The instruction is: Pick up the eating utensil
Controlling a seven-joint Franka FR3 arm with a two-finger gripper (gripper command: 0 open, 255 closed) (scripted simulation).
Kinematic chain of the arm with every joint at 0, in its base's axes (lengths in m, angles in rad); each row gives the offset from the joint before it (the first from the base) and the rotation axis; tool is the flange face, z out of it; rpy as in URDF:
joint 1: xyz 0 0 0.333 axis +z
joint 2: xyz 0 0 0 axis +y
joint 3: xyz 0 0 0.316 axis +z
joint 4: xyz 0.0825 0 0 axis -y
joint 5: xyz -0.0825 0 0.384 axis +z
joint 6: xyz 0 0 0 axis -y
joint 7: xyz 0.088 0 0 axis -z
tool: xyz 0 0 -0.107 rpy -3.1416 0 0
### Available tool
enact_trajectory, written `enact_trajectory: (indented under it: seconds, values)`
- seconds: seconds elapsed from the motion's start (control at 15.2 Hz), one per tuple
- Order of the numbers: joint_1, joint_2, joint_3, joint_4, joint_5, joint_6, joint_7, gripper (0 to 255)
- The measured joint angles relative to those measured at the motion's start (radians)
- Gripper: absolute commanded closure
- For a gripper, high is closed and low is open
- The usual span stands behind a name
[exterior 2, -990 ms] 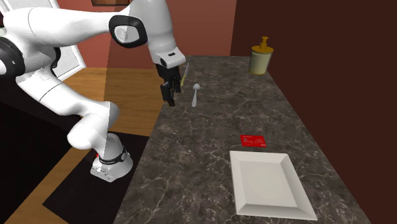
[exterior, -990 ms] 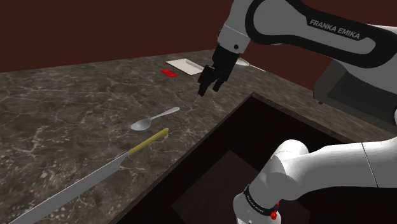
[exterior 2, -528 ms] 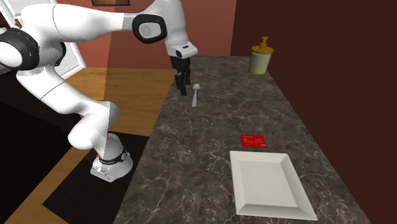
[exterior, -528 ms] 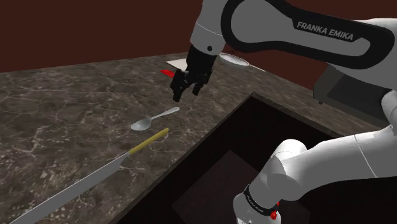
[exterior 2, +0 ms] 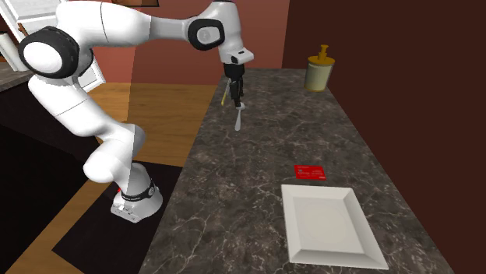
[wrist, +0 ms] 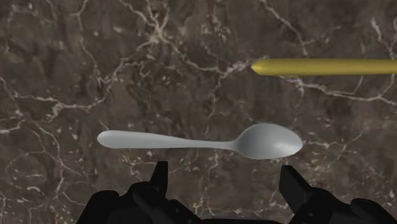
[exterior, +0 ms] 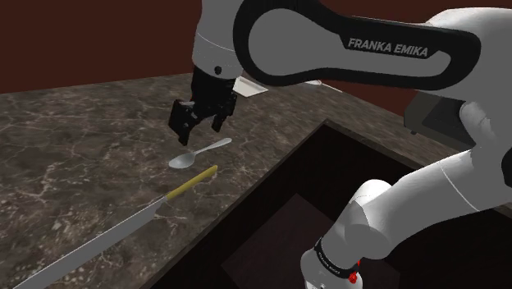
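A white arm reached over a dark marbled surface (exterior: 82, 139), its black hand (exterior: 187, 135) hanging just above a grey spoon (exterior: 199, 153). The hand's fingers stood wide apart and held nothing.

The spoon lay flat on the surface near the edge on the stand's side. In the shoulder view its long axis slanted, with the bowl at the lower left and the handle pointing to the upper right. In the second exterior view the spoon (exterior 2: 237, 117) ran along the length of the surface, bowl at the far end and handle toward the camera, with the hand (exterior 2: 234, 95) over it.

In the wrist view the spoon (wrist: 203, 141) lay crosswise to the hand (wrist: 224, 177), in line with the gap between the two fingers; the bowl sat near one finger and the handle's tip reached past the other. Neither finger touched it.

A knife (exterior: 123, 230) with a yellow handle (wrist: 324, 66) lay just beside the spoon, roughly parallel. Farther along the surface were a red card (exterior 2: 310, 172) and a white plate (exterior 2: 327, 226).
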Motion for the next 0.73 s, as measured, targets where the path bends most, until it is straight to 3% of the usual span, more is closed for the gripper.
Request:
enact_trajectory:
  seconds: [0.26, 0.73]
  values:
    - [-0.005, 0.123, 0.089, 0.108, -0.065, 0.008, 0.097, 0]
    - [0.001, 0.13, 0.107, 0.022, -0.07, 0.1, 0.119, 0]
